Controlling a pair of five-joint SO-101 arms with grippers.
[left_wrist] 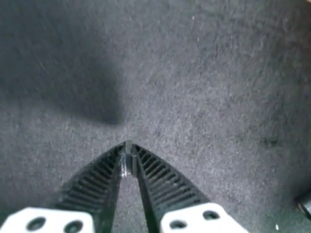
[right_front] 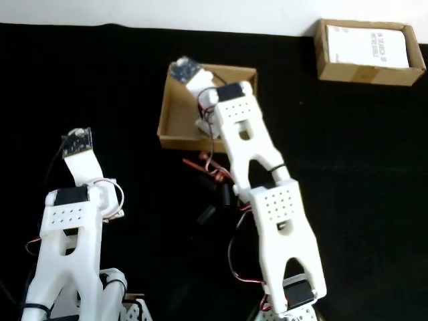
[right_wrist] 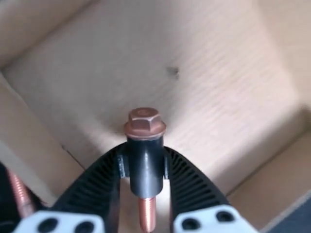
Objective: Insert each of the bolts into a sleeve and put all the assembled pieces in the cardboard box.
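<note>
Copper hex-head bolt (right_wrist: 145, 124): pushed through the short black plastic sleeve (right_wrist: 145, 170), flanged head at one end, threaded tip poking out the other. Looks properly assembled.
Right gripper (right_wrist: 143, 162): clamped on the sleeve's sides, hanging above the floor of the open brown cardboard box (right_front: 175, 110), inside its walls.
Left gripper (left_wrist: 127, 150): pinched closed on nothing, parked over the black felt table cover (left_wrist: 218, 73), well apart from the box.
Step in hand: the drop-off, by the look of it.
Doing it well: come down closer to the box floor before letting go, so no bounce and no losing the bolt out of the sleeve. Keep the piece steady on the way down, no tilting. Open slow and wide enough to clear that flange, then pull straight back up.
Watch for: box wall near the fingers. Easy to clip on the way out and shove the whole box, so stay toward the middle of the floor.
Left to do: loose black sleeves (right_front: 226, 194) lying on the felt just outside the box, so probably more pairs to build.
</note>
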